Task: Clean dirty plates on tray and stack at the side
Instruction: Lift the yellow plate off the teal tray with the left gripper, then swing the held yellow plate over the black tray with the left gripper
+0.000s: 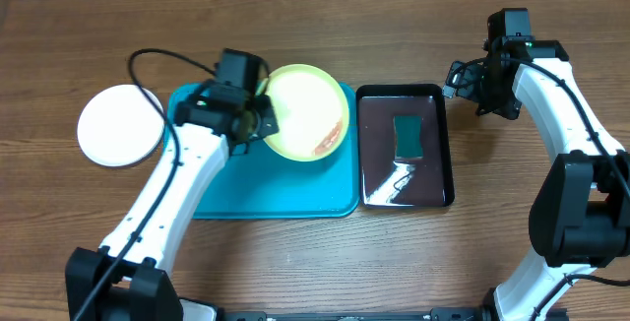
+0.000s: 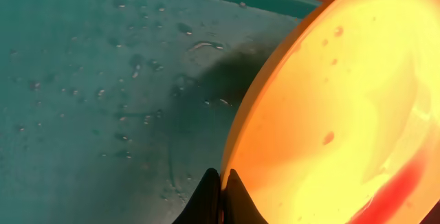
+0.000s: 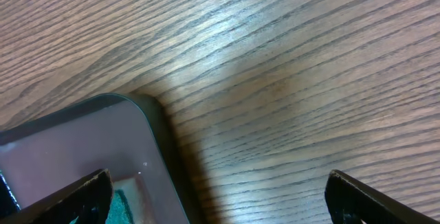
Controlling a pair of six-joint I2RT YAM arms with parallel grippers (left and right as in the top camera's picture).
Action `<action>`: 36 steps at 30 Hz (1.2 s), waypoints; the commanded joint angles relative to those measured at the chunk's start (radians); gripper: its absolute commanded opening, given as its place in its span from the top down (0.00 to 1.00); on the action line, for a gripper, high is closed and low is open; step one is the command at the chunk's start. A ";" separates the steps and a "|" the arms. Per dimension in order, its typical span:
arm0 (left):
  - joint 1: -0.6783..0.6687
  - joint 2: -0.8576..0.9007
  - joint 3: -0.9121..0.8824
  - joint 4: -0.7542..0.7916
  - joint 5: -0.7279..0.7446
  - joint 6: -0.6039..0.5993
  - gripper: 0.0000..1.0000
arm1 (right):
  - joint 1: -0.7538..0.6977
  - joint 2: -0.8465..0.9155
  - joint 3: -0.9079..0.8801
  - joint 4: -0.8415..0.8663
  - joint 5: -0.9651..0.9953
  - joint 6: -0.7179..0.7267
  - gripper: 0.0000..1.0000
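A pale yellow plate (image 1: pixel 307 112) with a red-brown smear (image 2: pixel 392 195) near its edge hangs tilted over the far right part of the turquoise tray (image 1: pixel 266 183). My left gripper (image 1: pixel 266 121) is shut on its left rim, and in the left wrist view the dark fingertips (image 2: pixel 210 195) pinch the plate's edge (image 2: pixel 289 114) above the wet tray floor (image 2: pixel 82 93). A white plate (image 1: pixel 120 126) lies on the table left of the tray. My right gripper (image 1: pixel 461 78) stands open and empty, over the table beside the far right corner of the black tray (image 1: pixel 438 163).
The glossy black tray sits right of the turquoise one and holds a green sponge (image 1: pixel 408 136). In the right wrist view its rounded corner (image 3: pixel 89 135) and a bit of sponge (image 3: pixel 124 207) show under my open right gripper (image 3: pixel 220 196). A black cable (image 1: pixel 157 57) loops over the left arm.
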 commanded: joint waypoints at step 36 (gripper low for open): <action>-0.550 -0.024 0.030 0.232 -0.544 0.102 0.96 | -0.003 0.001 0.012 0.006 0.002 0.005 0.00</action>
